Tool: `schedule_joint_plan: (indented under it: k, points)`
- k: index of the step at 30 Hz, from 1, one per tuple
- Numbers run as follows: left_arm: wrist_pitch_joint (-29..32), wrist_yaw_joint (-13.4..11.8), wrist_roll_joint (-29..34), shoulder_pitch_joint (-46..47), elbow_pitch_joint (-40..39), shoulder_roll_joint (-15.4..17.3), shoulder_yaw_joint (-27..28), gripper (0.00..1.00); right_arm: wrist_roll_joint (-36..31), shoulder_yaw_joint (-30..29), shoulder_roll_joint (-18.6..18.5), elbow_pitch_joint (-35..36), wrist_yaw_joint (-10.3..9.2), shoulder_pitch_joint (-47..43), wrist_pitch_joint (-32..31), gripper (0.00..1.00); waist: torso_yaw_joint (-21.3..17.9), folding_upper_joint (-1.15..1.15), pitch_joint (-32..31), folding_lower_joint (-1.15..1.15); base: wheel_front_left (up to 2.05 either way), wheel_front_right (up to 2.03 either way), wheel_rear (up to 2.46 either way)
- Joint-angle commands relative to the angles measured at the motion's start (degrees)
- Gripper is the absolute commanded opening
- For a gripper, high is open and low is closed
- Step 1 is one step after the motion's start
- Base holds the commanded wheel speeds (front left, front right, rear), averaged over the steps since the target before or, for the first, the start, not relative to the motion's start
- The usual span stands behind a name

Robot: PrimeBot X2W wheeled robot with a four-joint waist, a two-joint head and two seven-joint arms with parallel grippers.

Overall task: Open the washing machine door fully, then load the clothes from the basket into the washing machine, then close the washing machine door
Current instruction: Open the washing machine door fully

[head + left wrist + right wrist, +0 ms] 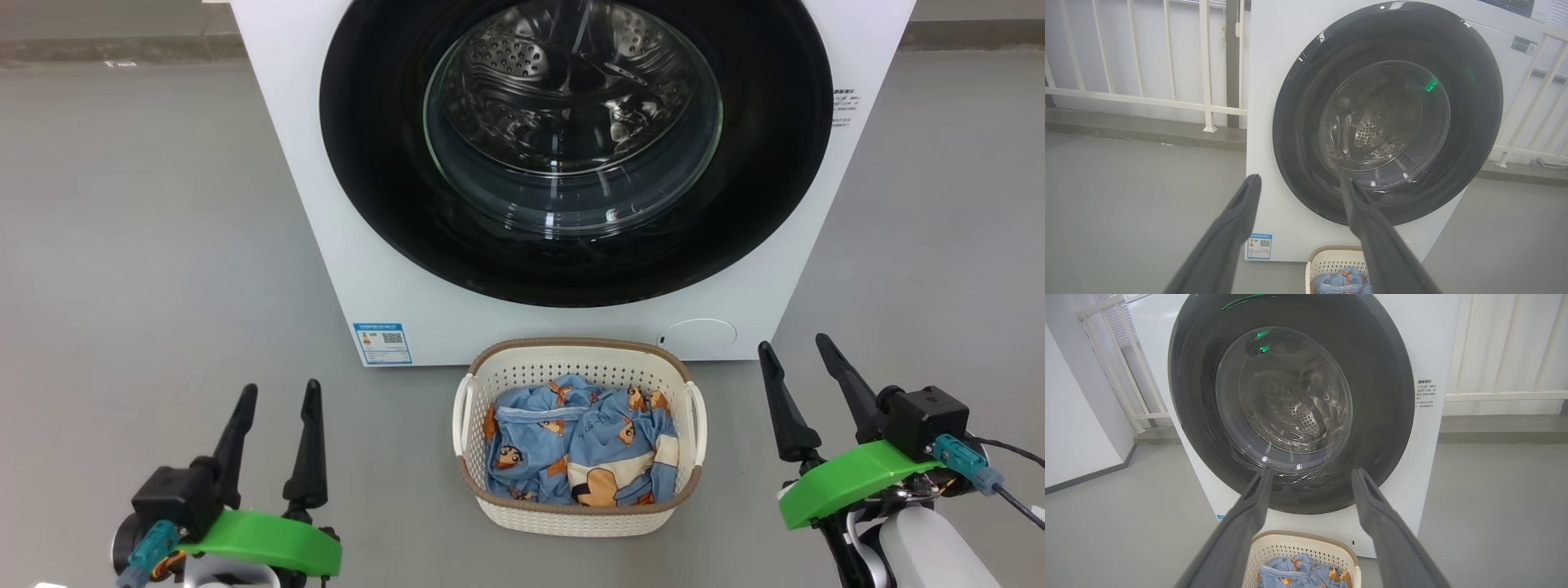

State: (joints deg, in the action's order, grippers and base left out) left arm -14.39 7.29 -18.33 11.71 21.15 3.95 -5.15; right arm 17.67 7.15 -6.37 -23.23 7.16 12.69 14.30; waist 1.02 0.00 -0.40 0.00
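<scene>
Both pincers stand empty with fingers spread wide, the left gripper [279, 388] and the right gripper [792, 345] poised low, well short of the machine and touching nothing. Ahead, the washing machine [424, 310] has its washing machine door [392, 180] shut flush, and the basket [571, 518] sits on the floor [163, 245] just before it with the clothes [580, 445] heaped inside. Assessment: door-opening is not yet begun, and the next move calls for one gripper to reach the door's rim, though no handle is discernible.

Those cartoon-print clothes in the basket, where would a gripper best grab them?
Probably at a raised fold near the middle of the clothes, coming straight down from above: the basket walls them in on every side, and the bunched fabric offers ridges to pinch.
</scene>
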Motion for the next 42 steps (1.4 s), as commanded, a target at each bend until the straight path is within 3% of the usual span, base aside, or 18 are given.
schedule_joint_plan:
  k: [1,10,28,42]
  points:
    - [-0.61,0.15,0.65,1.41,-1.43,0.84,2.01,1.00,0.12,1.29,-0.34,1.08,0.33,2.60,0.70,1.00,-0.03,0.00,-0.01,0.00,0.06,0.06,-0.12]
    - [-0.61,0.00,1.29,1.56,-1.13,0.60,2.30,1.00,-0.08,1.39,-0.34,1.22,0.33,2.75,0.70,1.00,-0.08,0.00,0.11,0.00,0.45,0.45,-0.91]
    - [-0.61,0.13,-1.48,1.48,-1.22,0.30,2.37,1.00,0.02,0.82,-0.12,0.96,0.33,2.90,0.70,1.00,-0.63,0.00,0.60,0.00,1.01,1.01,-2.02]
    - [-0.61,0.17,-2.06,1.65,-0.67,0.31,1.85,1.00,0.15,0.80,-0.23,0.60,0.33,3.00,0.70,1.00,-0.72,0.00,0.59,0.00,0.14,0.14,-0.29]
